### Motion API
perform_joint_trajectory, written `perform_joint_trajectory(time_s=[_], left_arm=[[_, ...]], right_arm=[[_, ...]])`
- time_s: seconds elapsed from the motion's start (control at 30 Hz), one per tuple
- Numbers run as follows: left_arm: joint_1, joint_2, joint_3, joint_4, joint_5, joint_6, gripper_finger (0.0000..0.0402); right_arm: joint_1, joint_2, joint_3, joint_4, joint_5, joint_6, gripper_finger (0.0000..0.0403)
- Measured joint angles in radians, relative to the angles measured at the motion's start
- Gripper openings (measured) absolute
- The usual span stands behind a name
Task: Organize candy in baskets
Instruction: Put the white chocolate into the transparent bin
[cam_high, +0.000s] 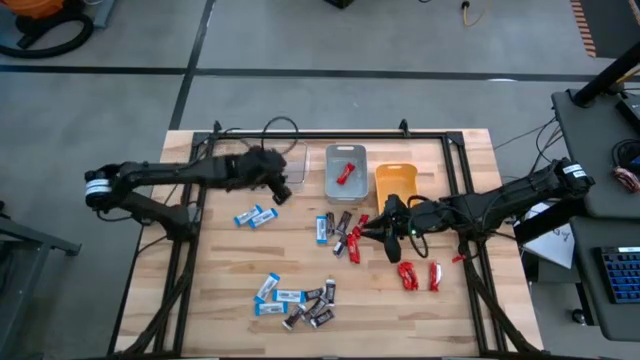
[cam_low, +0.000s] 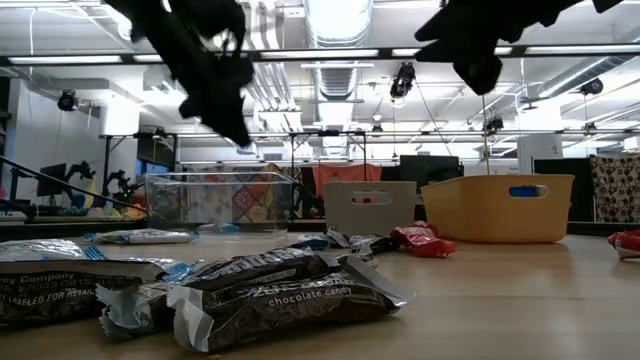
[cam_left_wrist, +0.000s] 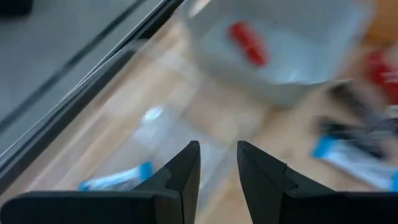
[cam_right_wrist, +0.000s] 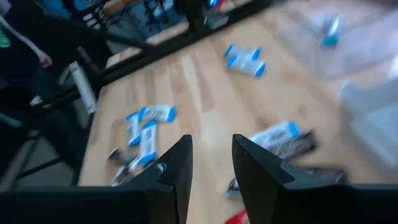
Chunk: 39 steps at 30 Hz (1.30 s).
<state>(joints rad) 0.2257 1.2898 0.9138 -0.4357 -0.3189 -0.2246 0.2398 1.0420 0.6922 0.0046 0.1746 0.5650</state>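
Red-wrapped candy (cam_high: 347, 174) already lies in the grey-blue basket (cam_high: 345, 172), the landmark here; sorting looks barely begun, most pieces loose on the worktop (cam_high: 230, 290). Left end effector (cam_high: 281, 189) hovers beside that basket over the clear one (cam_high: 296, 165), fingers slightly parted, empty. Right end effector (cam_high: 376, 236), likewise parted and empty, hangs nearer the table front than the basket; next it likely needs a descent onto the mixed pile (cam_high: 340, 232).

Overhead looks down at a slant; low camera sits level, near candy (cam_low: 250, 290); both share the baskets (cam_high: 346, 171).
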Motion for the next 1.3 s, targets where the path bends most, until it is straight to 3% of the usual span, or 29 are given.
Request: perform_joint_trajectory(time_s=[0.2,0.33,0.47,0.57,0.7,0.93,1.13,1.3], left_arm=[[-0.279,-0.042,0.000,0.054,-0.139,-0.005,0.0090],[-0.429,-0.037,0.000,0.076,-0.149,-0.012,0.0090],[-0.549,-0.009,0.000,0.119,-0.154,-0.032,0.0090],[-0.612,0.016,0.000,0.181,-0.169,-0.051,0.0090],[-0.661,0.042,0.000,0.226,-0.203,-0.123,0.0090],[-0.669,0.045,0.000,0.221,-0.222,-0.176,0.0090],[-0.663,0.044,0.000,0.126,-0.288,-0.179,0.0090],[-0.658,0.041,0.000,0.011,-0.327,-0.233,0.0090]], right_arm=[[0.016,0.002,0.000,-0.089,-0.105,0.182,0.0081],[0.018,0.002,0.000,-0.160,-0.187,0.328,0.0069],[0.015,0.002,0.000,-0.260,-0.174,0.397,0.0070],[0.006,0.002,0.000,-0.285,-0.083,0.370,0.0069],[-0.038,0.002,0.000,-0.206,0.040,0.256,0.0068],[-0.219,0.011,0.000,0.059,0.058,0.040,0.0068],[-0.364,0.107,0.040,0.119,-0.067,-0.012,0.0068],[-0.401,0.169,0.144,-0.069,-0.174,-0.043,0.0068]])
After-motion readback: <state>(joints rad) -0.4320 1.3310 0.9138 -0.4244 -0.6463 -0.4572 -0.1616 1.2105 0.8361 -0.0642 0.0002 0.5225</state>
